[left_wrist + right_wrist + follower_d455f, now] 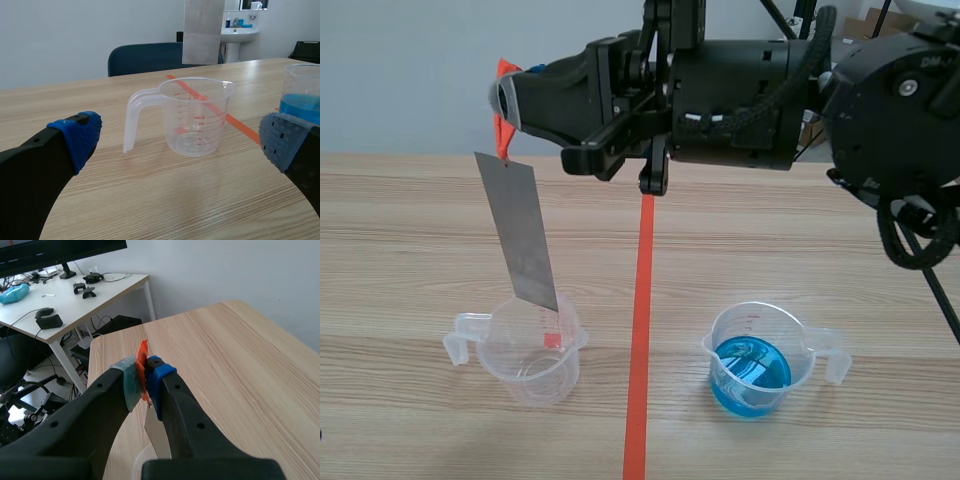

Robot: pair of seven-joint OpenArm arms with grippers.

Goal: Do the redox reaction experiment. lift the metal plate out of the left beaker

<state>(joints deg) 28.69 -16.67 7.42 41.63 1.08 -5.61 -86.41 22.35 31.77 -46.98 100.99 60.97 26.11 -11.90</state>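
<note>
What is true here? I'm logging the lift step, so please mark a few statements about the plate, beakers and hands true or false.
1. The right hand holds the metal plate by its top end, over the left beaker. True.
2. The plate's lower end rests on the beaker's bottom. False: in the left wrist view it hangs above the rim.
3. The right beaker holds blue liquid. True.
4. The left hand is shut on the left beaker's handle. False: it is open, with the beaker ahead of it, untouched.
</note>
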